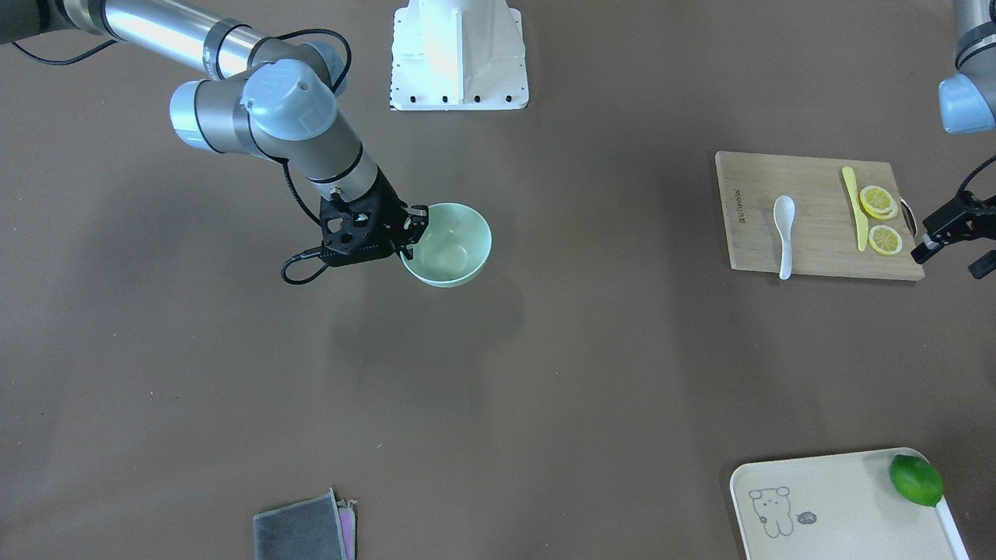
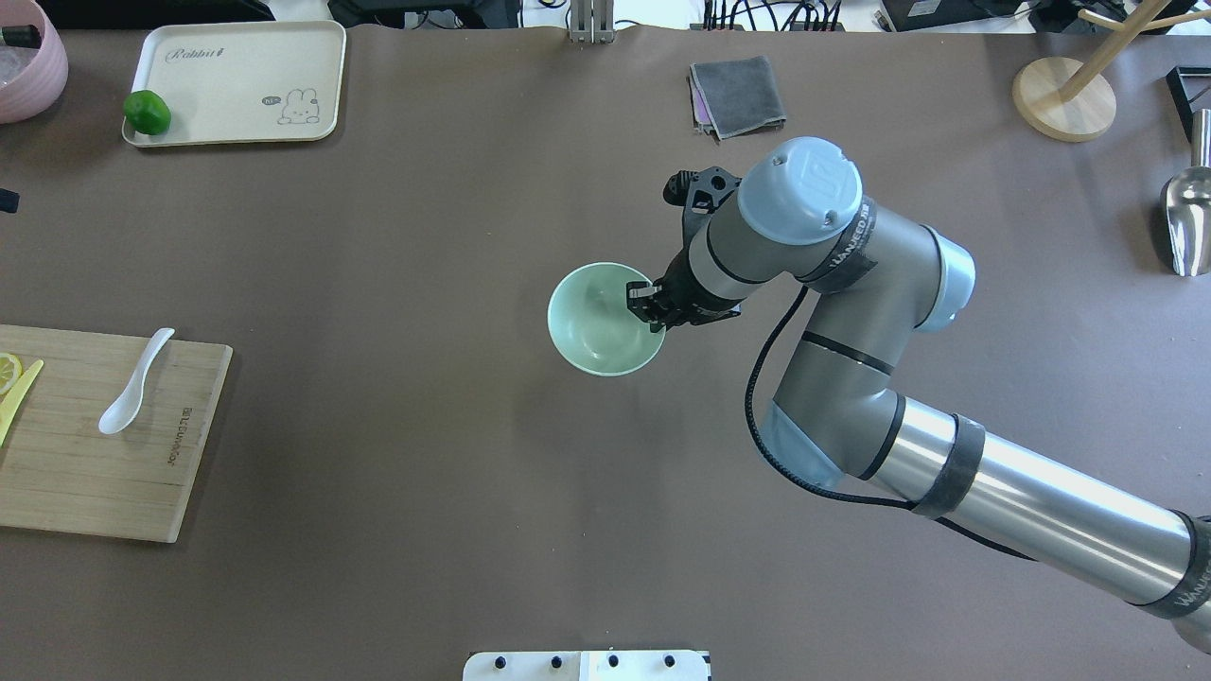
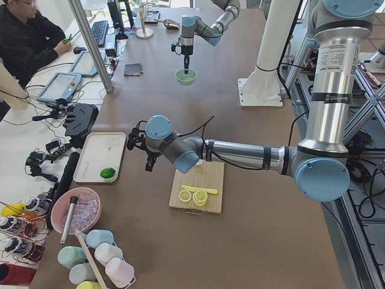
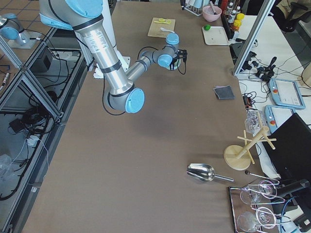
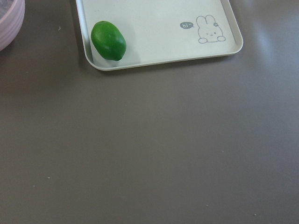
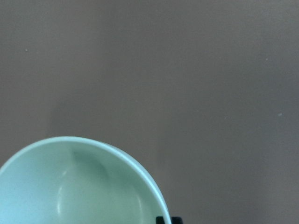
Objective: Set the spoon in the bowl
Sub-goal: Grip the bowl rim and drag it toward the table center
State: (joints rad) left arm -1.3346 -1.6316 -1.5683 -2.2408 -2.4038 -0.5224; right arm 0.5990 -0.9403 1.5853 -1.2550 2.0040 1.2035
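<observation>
The brown tabletop (image 1: 591,373) carried a wooden cutting board (image 1: 817,187), where the white spoon (image 1: 784,233) lay near a yellow knife (image 1: 856,210). The left claw (image 1: 949,259) hung just off the board's edge, its fingers apart. Well apart, mid-table, the right claw (image 1: 408,233) was clamped on the mint-green bowl (image 1: 459,260) at its rim.

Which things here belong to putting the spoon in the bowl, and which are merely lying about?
Job: spoon, bowl, right gripper clamped on the bowl's rim.
Lying about: cutting board, yellow knife, lemon slices, lime, tray, grey cloth.
</observation>
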